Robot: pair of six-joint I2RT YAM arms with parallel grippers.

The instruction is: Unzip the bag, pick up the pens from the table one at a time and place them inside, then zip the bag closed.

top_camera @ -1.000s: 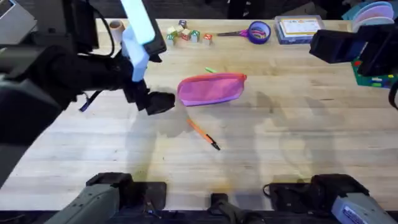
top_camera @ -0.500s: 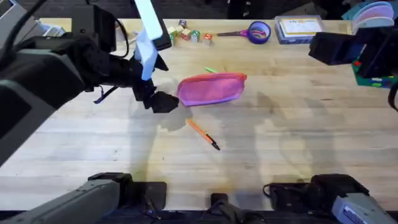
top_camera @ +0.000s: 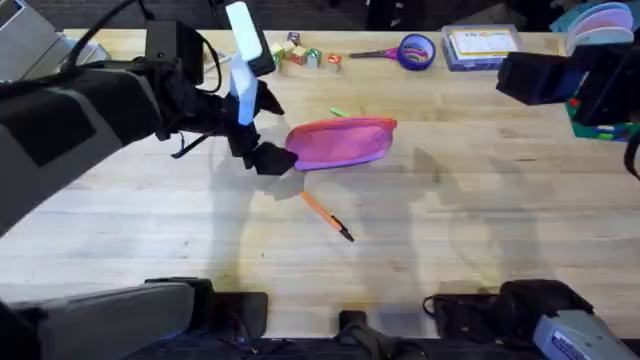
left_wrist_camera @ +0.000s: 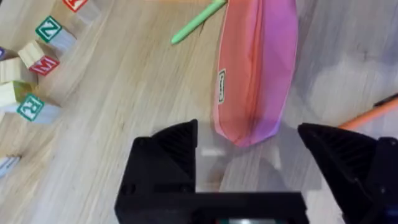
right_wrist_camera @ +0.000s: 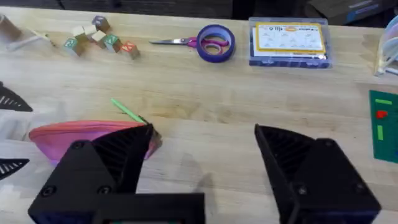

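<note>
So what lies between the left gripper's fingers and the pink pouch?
Nothing but bare table. In the left wrist view the open left gripper straddles the end of the pink pouch without touching it.

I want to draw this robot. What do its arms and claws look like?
Both arms are dark grey and black and chunky. The left arm has a white piece and thin black cables near its wrist. Each claw, the left gripper and the right gripper, has two black wedge-shaped fingers.

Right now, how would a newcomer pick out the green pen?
Find the pink bag mid-table. The green pen pokes out from behind its far edge, toward the lettered blocks. Unlike the orange pen, it is light green and partly hidden.
</note>
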